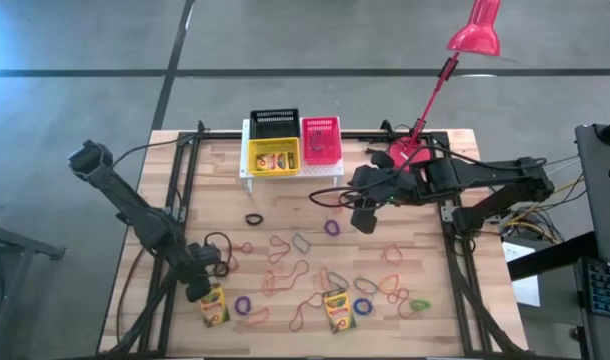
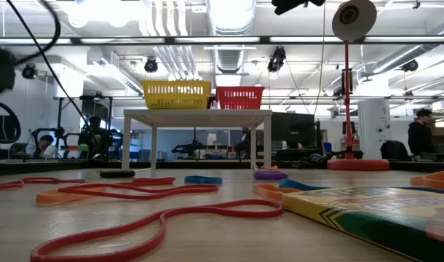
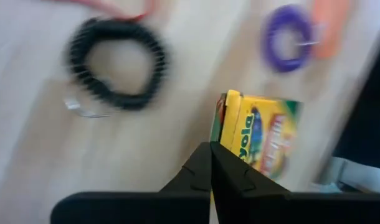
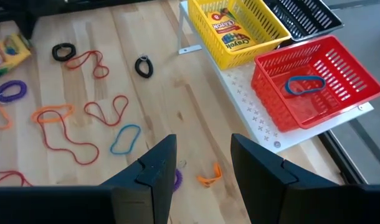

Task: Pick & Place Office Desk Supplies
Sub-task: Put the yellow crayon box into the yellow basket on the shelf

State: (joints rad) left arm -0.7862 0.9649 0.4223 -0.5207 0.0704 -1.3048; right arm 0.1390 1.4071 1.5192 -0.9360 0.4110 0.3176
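One yellow-and-green crayon box lies flat near the table's front edge, in the middle, and another is at the left. Another box (image 4: pixel 230 31) lies in the yellow basket (image 1: pixel 273 155), which sits in front of a black basket (image 1: pixel 274 120) and beside a red basket (image 1: pixel 320 140). A blue band (image 4: pixel 304 84) lies in the red basket. Several rubber bands (image 1: pixel 285 280) are scattered over the wood. My left gripper (image 3: pixel 210 149) is shut, low at the left box (image 3: pixel 261 137). My right gripper (image 4: pixel 202 162) hangs open above the table's middle. My left gripper slants down with its shut fingertips at the left crayon box's yellow edge (image 3: pixel 216 127). I cannot tell whether the tips touch it.
The baskets stand on a white perforated stand (image 4: pixel 252 118) at the table's far edge. A red desk lamp (image 1: pixel 475 35) rises from its base (image 1: pixel 405 155) at the far right. A black coiled band (image 3: pixel 115 62) and a purple one (image 3: pixel 286 37) lie near the left box.
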